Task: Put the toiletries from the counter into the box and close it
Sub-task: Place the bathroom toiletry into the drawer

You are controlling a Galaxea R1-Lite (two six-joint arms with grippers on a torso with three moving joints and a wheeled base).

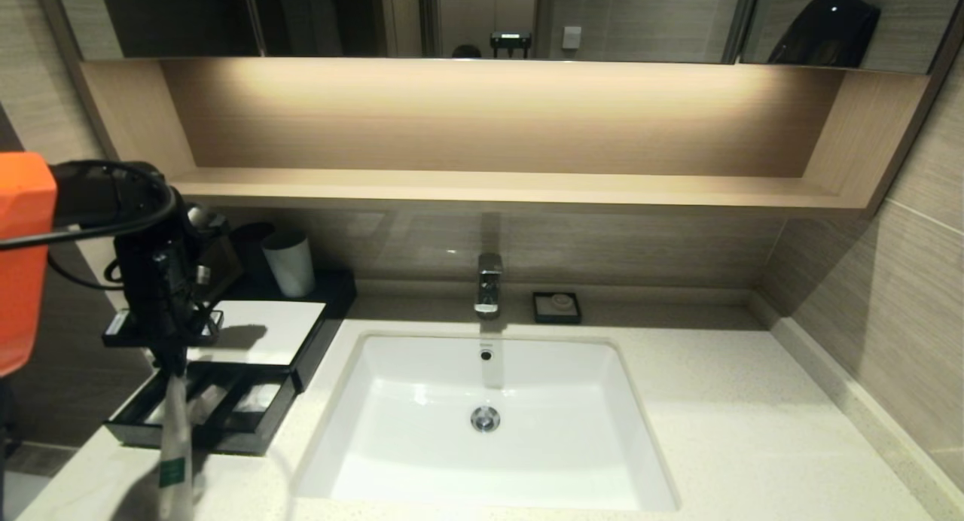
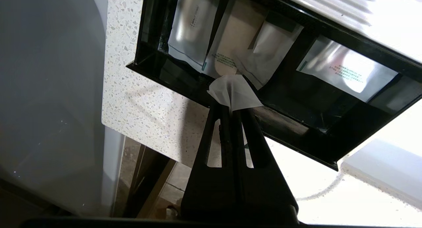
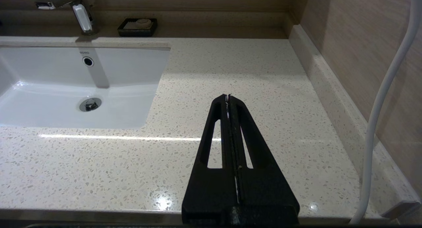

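Note:
My left gripper [image 1: 172, 364] is shut on the top end of a slim translucent packet [image 1: 175, 461] with a green label. The packet hangs straight down in front of the open drawer [image 1: 260, 423] of the black box, whose white top panel [image 1: 260, 331] lies behind. In the left wrist view the packet's pinched end [image 2: 234, 93] sticks out past my gripper [image 2: 231, 106], just above the drawer's front wall [image 2: 296, 139]. Several packets [image 2: 189, 27] lie in the drawer's compartments. My right gripper [image 3: 228, 97] is shut and empty over the speckled counter [image 3: 257, 66], right of the basin.
The white basin [image 1: 489, 461] sits mid-counter, with a faucet [image 1: 488, 284] and a small black soap dish [image 1: 556, 308] behind it. A white cup [image 1: 288, 263] stands behind the box. The counter's left front corner [image 2: 132, 99] is beside the drawer. A wall runs along the right.

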